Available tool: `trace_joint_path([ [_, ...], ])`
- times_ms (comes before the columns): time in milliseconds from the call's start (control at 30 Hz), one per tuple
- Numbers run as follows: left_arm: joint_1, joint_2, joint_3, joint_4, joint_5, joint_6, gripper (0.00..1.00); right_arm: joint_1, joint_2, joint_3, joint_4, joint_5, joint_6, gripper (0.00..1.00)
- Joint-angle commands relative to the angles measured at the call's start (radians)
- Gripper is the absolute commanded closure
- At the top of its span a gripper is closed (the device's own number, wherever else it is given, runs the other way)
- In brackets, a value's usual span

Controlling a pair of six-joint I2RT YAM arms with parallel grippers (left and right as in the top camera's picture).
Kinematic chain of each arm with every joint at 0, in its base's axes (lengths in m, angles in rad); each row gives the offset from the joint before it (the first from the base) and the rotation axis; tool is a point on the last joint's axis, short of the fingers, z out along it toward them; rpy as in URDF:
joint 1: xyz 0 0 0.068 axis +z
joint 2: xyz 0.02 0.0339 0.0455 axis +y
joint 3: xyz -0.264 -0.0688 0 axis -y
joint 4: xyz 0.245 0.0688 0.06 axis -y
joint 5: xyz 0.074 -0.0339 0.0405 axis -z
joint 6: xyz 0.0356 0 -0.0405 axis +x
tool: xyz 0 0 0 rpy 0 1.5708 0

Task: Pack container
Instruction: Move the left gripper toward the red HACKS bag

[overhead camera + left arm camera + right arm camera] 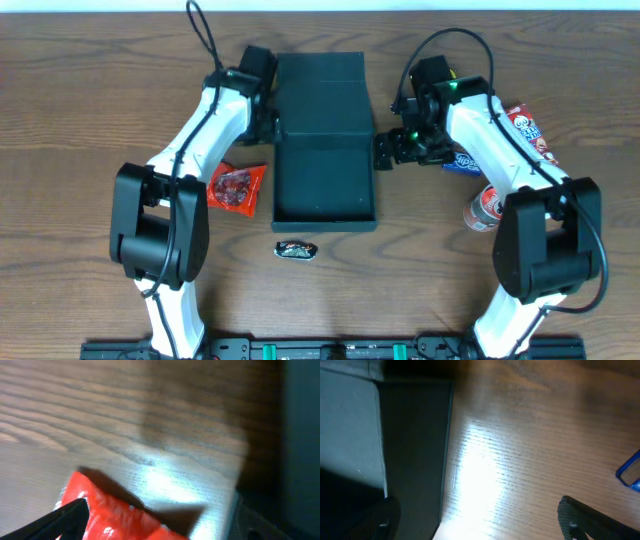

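The container (325,215) is a dark square box lying open mid-table, with its lid (320,90) folded back on the far side. My left gripper (267,124) is open beside the box's left wall, low over the table. In the left wrist view (157,527) its fingers stand wide apart, with a red snack packet (115,520) between them and the box (300,435) at the right. My right gripper (390,150) is open at the box's right wall. In the right wrist view (475,520) one finger is over the box wall (415,450) and the other over bare table.
The red packet (237,188) lies left of the box. A small dark packet (296,250) lies in front of it. To the right are a blue packet (465,160) (630,472), a red-and-white packet (530,130) and a small cup (485,208).
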Motion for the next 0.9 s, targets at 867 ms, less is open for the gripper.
trace_joint_path([
  [867, -0.007, -0.912, -0.439, -0.286, 0.18, -0.73, 0.05, -0.042, -0.979, -0.298, 0.03, 0.185, -0.018, 0.01],
])
